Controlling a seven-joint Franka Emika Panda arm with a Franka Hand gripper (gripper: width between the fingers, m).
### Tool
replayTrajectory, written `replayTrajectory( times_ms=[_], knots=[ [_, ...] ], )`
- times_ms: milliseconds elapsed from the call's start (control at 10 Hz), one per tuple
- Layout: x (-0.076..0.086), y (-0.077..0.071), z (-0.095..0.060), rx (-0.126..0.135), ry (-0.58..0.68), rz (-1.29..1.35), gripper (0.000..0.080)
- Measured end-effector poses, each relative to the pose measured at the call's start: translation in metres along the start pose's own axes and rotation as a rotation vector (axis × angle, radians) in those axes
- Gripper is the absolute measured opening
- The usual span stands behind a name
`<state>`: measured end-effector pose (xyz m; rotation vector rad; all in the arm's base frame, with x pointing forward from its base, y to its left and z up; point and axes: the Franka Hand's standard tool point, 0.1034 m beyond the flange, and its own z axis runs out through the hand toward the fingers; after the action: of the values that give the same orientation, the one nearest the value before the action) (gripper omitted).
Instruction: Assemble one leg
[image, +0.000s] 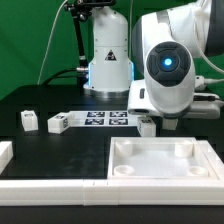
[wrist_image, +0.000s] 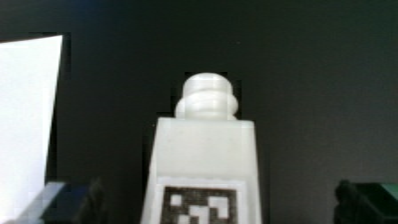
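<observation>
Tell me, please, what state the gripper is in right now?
Gripper: open, jaws wide apart on either side of the leg, not gripping it.

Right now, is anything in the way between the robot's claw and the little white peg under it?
Nothing visible: the gripper is open and the leg lies directly between its fingers, gaps either side.
</observation>
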<state>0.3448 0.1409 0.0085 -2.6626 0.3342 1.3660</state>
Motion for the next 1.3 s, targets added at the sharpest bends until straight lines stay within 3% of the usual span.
replayTrajectory(
  times_ms=[300, 1000, 1300],
  knots=[
    [0.0, 0.0, 0.0, 0.0, 0.0, -0.002, 0.0286],
    [-0.003, 0.0, -0.003, -0.002, -0.007, -0.004, 0.0287],
    [-0.034, -0.004, -0.043, -0.007, -0.028, -0.021, 0.0287]
  ],
)
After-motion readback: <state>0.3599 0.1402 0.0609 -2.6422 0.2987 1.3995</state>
